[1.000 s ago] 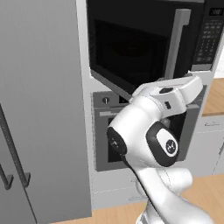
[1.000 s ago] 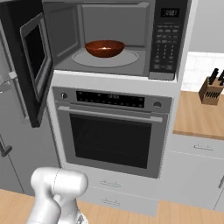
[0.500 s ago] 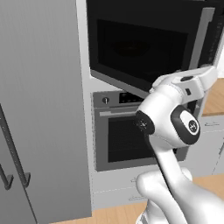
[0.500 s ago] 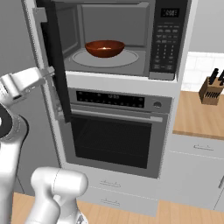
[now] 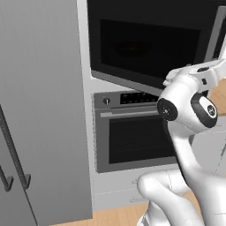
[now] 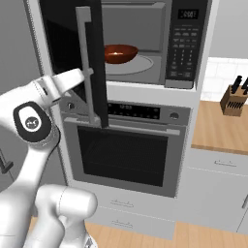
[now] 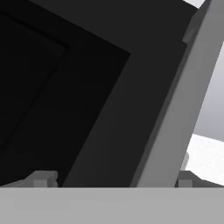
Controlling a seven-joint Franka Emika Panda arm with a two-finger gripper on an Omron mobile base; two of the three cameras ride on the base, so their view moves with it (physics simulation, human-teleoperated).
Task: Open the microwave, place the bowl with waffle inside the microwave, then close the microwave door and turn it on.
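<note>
We see the bowl with waffle (image 6: 120, 53) sitting on the round glass turntable (image 6: 138, 64) inside the microwave (image 6: 145, 43), toward the left of the grey cavity; the waffle itself is too hidden by the bowl's rim to make out. To the right of the cavity stands the black keypad panel (image 6: 186, 41) with its small display at the top.

The microwave door (image 6: 72, 53) stands partly swung, covering the left part of the opening in the right base view, with its slim grey handle (image 6: 87, 63) running vertically along its free edge. In the left base view the door (image 5: 150, 42) fills the upper middle as a wide dark panel.

Our gripper (image 6: 86, 73) reaches in from the left and sits right at the handle, about halfway down it. In the hand view the handle (image 7: 183, 100) crosses the frame as a pale slanted bar against the dark door (image 7: 65, 87), and the fingers (image 7: 41, 178) stand spread apart at the bottom, one on each side of it, closed on nothing.

Below the microwave is the steel oven (image 6: 128, 145) with its bar handle. A wooden tabletop (image 6: 220, 128) to the right carries a knife block (image 6: 234, 99).
</note>
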